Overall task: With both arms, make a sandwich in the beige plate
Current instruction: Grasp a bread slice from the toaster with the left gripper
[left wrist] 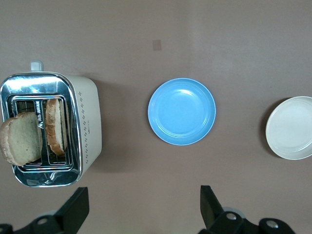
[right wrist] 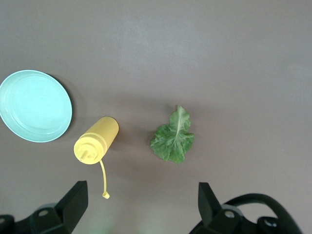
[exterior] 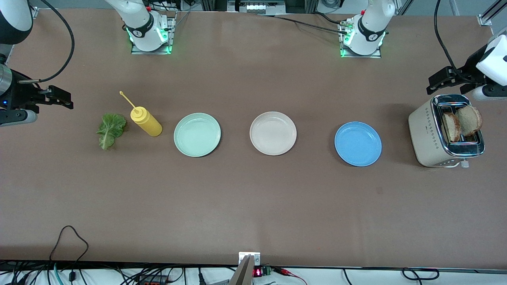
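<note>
Right hand (exterior: 65,99) up in the air at the right arm's end of the bench (exterior: 253,206), fingers spread wide, holding nothing; in its wrist view it's above the lettuce leaf (right wrist: 173,140) and a yellow squeeze bottle (right wrist: 96,141). Leaf lies flat just beside the bottle, not touching. Next along the row: mint-green plate (exterior: 197,134), then the beige plate (exterior: 273,133) mid-bench, bare, w/ no food on it, then a blue plate (exterior: 358,143), all well apart. At the left arm's end a cream toaster (exterior: 429,134) w/ chrome top holds two bread slices (exterior: 462,123) upright in its slots, one leaning out over the rim. Left hand (exterior: 439,82) hangs over the bench just by the toaster, fingers (left wrist: 75,207) spread, pinching nothing. Sandwich not assembled yet: bread in toaster, leaf on bench.
</note>
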{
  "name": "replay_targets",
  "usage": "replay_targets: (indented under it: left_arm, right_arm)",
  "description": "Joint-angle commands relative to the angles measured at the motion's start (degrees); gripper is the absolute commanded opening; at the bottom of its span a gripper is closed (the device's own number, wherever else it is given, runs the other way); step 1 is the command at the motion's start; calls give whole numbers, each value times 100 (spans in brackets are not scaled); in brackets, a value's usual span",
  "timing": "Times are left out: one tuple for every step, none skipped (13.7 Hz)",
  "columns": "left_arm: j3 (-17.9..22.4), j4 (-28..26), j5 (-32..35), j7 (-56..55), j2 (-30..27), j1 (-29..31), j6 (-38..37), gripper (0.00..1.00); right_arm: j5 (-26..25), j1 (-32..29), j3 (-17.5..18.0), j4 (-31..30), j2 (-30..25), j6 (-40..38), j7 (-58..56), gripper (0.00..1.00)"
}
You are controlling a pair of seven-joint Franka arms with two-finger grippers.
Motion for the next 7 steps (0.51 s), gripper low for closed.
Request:
replay_targets:
  left_arm:
    - [-49,-28,79,-21,-111,37,-80,100]
    - [-49,-20,79,-22,-94,37,-72,100]
    - [-41,-37,105,-13,-33,37,-63,100]
    - [-23,-37,149,-13,133,46,-54,100]
    - [3,-37,158,-13,361,98,-37,100]
    - [12,-46,158,48,607,325,51,100]
    - [12,-72,167,66,844,536,121,100]
  right_arm:
    - [-11,30,13,14,-83,-61,82,100]
    - [-11,31,13,14,-83,-70,82,100]
    - [-11,39,13,14,-83,-88,82,100]
    - [-11,65,13,14,-92,-88,82,100]
    - [-11,66,13,14,-92,-88,82,100]
    - [-3,66,4,14,-92,-88,82,100]
    - [-3,57,-4,6,-92,-88,82,100]
